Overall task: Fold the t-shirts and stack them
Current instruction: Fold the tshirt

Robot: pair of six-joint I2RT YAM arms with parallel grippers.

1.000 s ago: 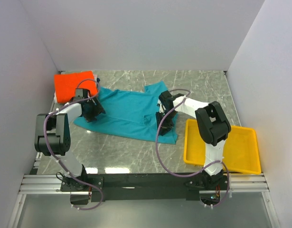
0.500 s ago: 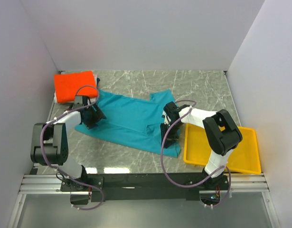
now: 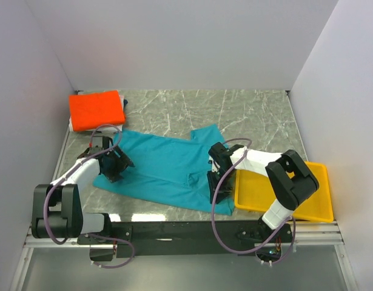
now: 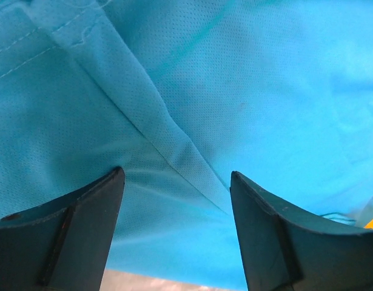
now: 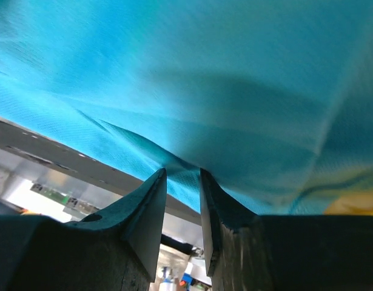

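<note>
Found teal shirt (image 3: 162, 167) spread on table (image 3: 253, 115), long axis roughly 9 to 3 o'clock; orange shirt (image 3: 96, 110) folded at 10 o'clock. Learned from wrist views alone: left pincer (image 4: 177, 176) apart over a seam, right pincer (image 5: 183, 176) part open over teal shirt's hem.

Lab test cell: white partition walls (image 3: 174, 42), marble-look tabletop (image 3: 259, 115), aluminium mounting rail (image 3: 322, 233).

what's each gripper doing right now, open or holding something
left gripper: open, jaws spread wide over the teal t-shirt
right gripper: part open, over a fold of the teal t-shirt near its edge
</note>
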